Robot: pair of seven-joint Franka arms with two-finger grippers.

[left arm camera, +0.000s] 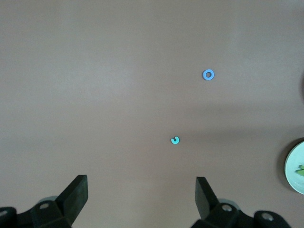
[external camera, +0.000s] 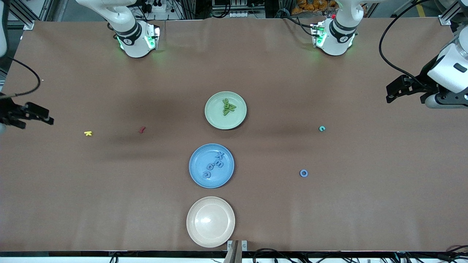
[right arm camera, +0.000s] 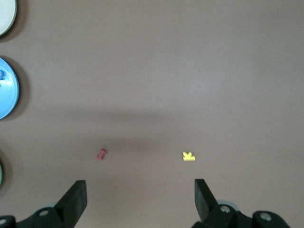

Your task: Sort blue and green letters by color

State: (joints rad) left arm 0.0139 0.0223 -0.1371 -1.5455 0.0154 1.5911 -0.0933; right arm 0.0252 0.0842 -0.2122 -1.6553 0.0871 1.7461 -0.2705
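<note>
Sorting looks nearly finished: the green plate (external camera: 225, 110) holds a small heap of green letters (external camera: 229, 107), and the blue plate (external camera: 211, 166), nearer the front camera, holds several blue letters (external camera: 214, 165). A cream plate (external camera: 210, 221) nearest the camera is bare. Two pieces lie loose on the surface (external camera: 278, 204) toward the left arm's end: a teal-green C (external camera: 321, 128) and, nearer the camera, a blue O (external camera: 303, 173), well apart from each other and from the plates. Toward the right arm's end sit a yellow letter (external camera: 88, 133) and a dark red letter (external camera: 142, 129), neither part of the job. Left claw (external camera: 395, 93) hangs over the surface's edge at its own end, fingers spread wide, holding nothing; in the left wrist view both loose pieces show ahead of its fingers (left arm camera: 76, 194). Right claw (external camera: 40, 116) hangs at the other edge, also spread and empty, but moving. Risks as judged from here: the letters are thin and flat, so a descent set slightly high would close on air, and one slightly off centre could flick the piece away. The C reads teal, between the two colours, so it could be mis-binned. A release over the crowded plates might nudge stacked letters off the rim.
</note>
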